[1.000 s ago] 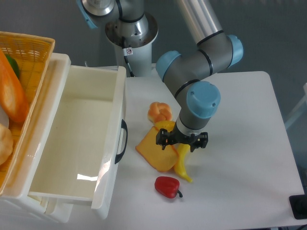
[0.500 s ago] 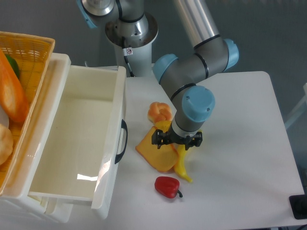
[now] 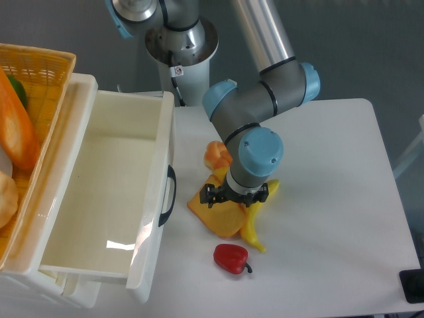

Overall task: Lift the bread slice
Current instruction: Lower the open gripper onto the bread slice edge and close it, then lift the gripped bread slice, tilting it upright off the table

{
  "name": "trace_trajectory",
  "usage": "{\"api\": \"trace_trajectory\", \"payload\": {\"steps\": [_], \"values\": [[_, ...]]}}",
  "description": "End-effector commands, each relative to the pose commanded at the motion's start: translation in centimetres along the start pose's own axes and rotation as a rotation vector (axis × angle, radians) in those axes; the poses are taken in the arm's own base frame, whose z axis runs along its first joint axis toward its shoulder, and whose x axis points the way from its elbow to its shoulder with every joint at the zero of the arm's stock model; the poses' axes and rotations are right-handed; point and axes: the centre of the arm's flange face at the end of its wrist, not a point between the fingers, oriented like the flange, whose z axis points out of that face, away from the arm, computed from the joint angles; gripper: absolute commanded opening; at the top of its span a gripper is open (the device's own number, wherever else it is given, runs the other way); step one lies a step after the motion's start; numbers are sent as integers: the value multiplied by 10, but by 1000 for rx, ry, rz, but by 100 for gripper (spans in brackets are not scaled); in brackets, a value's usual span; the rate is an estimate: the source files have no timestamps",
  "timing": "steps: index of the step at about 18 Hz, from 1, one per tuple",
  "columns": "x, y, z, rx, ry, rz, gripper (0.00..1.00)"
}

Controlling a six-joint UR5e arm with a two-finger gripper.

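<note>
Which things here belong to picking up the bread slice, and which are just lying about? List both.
Job: bread slice; gripper, right above it.

Lying about: banana; red pepper; round bun; white bin; yellow basket.

Yellow-orange bread slice (image 3: 217, 216) lies flat on the table, partly hidden.

Robotics lab test cell: pedestal-mounted arm (image 3: 265, 86) at a white table (image 3: 331, 199), grey backdrop, white plastic bin (image 3: 106, 199), toy foods including a pepper (image 3: 230, 258).
</note>
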Motion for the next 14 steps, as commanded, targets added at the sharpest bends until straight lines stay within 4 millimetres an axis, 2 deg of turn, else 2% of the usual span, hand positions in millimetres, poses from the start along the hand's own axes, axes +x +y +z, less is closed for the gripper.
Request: {"api": "trace_trajectory", "payload": {"steps": [4,12,14], "values": [[1,2,12,-19,10,-7,100],[6,1,13,-19,12,2,100],[8,0,14,-18,13,11,95]]}}
